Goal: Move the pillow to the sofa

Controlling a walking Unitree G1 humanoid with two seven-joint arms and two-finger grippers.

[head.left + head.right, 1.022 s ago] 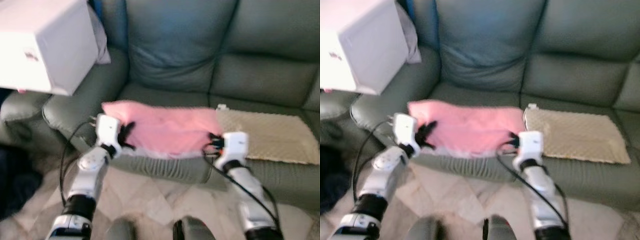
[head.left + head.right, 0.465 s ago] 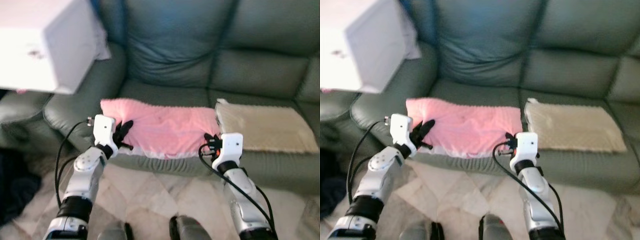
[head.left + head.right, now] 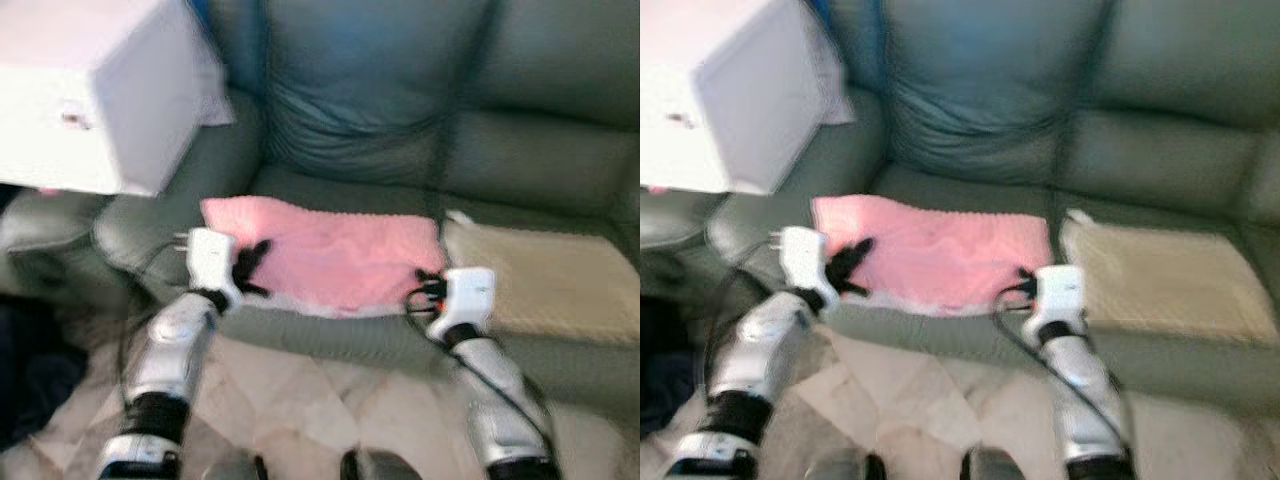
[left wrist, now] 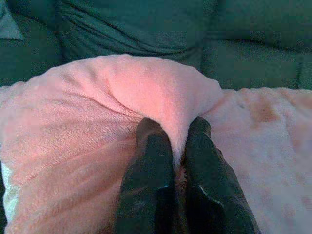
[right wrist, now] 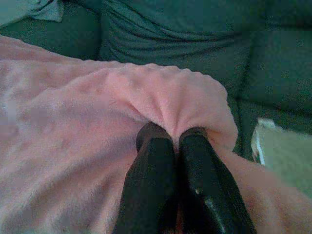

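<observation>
Pillow (image 3: 335, 255), pink and fuzzy, is held up in the air between the two grippers, in front of and above the left seat of the sofa (image 3: 380, 120). The left gripper (image 3: 250, 268) holds the pillow's left near corner; in the left wrist view its two black fingers (image 4: 151, 180) are clenched on a raised fold of the pink fabric (image 4: 156, 92). The right gripper (image 3: 428, 283) grips the pillow's right near corner in the same way; in the right wrist view its fingers (image 5: 153, 190) are pressed together with a pinch of pink fabric (image 5: 170, 97) bunched up between and over the tips. Both silver arms reach forward from the near side, over the pale tiled floor (image 3: 320, 400).

A beige mat (image 3: 545, 275) lies on the seat just to the right of the pillow, beside it. On the far left, a white box (image 3: 95, 90) stands over the sofa's left armrest (image 3: 150, 225). The head views are somewhat blurred.
</observation>
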